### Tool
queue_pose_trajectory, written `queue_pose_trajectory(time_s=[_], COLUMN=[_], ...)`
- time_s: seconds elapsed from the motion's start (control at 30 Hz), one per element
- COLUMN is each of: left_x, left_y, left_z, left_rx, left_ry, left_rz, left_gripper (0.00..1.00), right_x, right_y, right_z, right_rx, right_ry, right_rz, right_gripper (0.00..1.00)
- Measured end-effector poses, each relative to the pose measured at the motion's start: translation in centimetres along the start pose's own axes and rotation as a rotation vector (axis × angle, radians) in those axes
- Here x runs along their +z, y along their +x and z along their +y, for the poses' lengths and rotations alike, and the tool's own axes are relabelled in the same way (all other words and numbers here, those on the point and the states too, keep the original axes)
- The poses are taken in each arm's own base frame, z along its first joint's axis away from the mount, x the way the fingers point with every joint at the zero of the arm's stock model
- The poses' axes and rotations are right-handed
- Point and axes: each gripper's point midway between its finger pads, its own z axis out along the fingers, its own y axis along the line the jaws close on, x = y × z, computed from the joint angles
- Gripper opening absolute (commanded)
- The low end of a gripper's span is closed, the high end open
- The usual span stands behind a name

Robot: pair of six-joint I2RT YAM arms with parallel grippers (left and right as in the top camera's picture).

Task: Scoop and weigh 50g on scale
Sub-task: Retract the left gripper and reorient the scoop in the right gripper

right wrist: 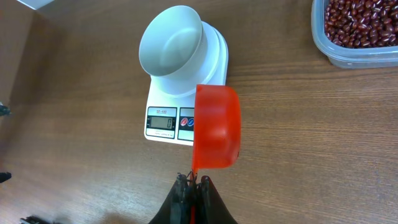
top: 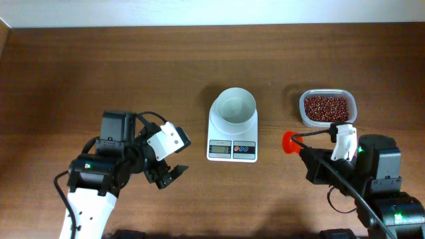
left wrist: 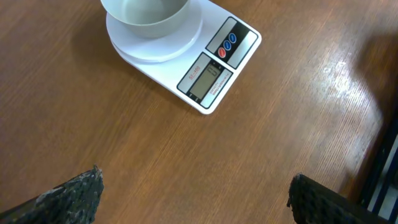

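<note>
1. The left tool (top: 170,175) hangs over the left near part of the table (top: 80,73), its two dark fingers (left wrist: 74,196) spread wide apart with nothing between them.
2. From that tool, the scale (top: 232,136) lies to the right and a little farther away, well apart from it. In the left wrist view bare wood fills the space between the fingers and the scale's near corner.
3. The scale stands near the middle of the table, with its grey display (top: 220,149) and its red and blue buttons (top: 244,149) turned to the near edge.
4. The white round bowl (top: 234,106) sits on the far part of the scale, upright, its inside plain white.
5. The right tool (right wrist: 191,190) is on the right near side, its fingers pressed together on the thin handle of a red scoop (right wrist: 216,127).
6. The scoop's cup points to the far left. In the overhead view it sits just beside the scale's right near corner with a small gap, and in the right wrist view it covers part of the buttons.
7. How high the scoop is above the table cannot be told.
8. A clear tub (top: 326,108) of red-brown beans stands right of the scale, farther away than the right tool.
</note>
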Motion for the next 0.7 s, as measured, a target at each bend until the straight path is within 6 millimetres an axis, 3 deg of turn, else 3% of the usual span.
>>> queue_pose_trajectory(time_s=[0.27,0.47,0.7], left_x=[0.0,2.0,2.0], left_y=[0.1,1.4,1.2], left_z=[0.1,0.5,0.4], left_rx=[-0.001,-0.046,-0.047], left_ry=[-0.005,0.050,0.064], left_rz=[0.007,0.076,0.062], left_gripper=[0.99,0.99,0.99], right_x=[0.0,0.0,0.0], right_y=[0.0,0.0,0.0], right_z=[0.0,0.0,0.0], right_rx=[-0.001,0.000,-0.001], right_ry=[0.000,0.000,-0.001], right_rz=[-0.001,-0.001,-0.002], right_gripper=[0.04,0.04,0.04])
